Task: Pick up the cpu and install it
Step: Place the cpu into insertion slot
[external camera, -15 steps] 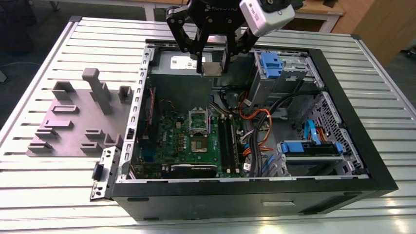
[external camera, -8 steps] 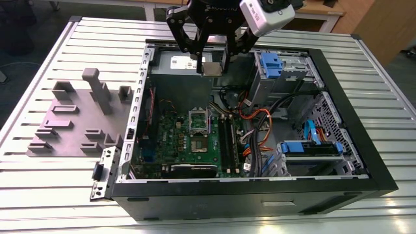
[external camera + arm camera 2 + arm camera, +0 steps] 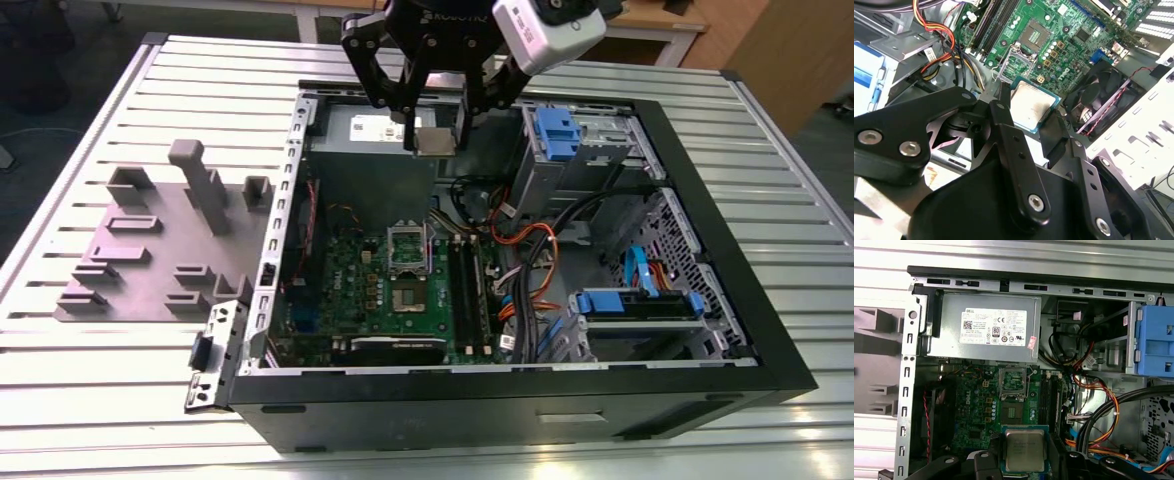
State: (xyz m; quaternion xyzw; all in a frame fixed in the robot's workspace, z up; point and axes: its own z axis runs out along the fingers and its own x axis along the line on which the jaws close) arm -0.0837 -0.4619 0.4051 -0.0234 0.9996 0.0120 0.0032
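One big open tower case (image 3: 534,400) sits under the arm, with the green motherboard about straight below the tool and the grey power supply off to one side and higher up inside. The gripper (image 3: 437,128) hangs above the case with its fingers pinched narrow on the cpu (image 3: 434,141), gripping it by the edges. In both wrist views the silvery top of the cpu (image 3: 1031,105) faces the camera, and it looks flat and square between the fingers. So I'd say the pick-up part is done and this is the carry: chip in the air, well clear of the board and nowhere near seated. The socket frame (image 3: 1013,381) sits on the board beyond the fingertips, and it looks flipped open as far as I can tell. Judging from this, installing calls for getting the chip centred right over that socket, level and turned the right way, then lowered really gently so nothing gets bent
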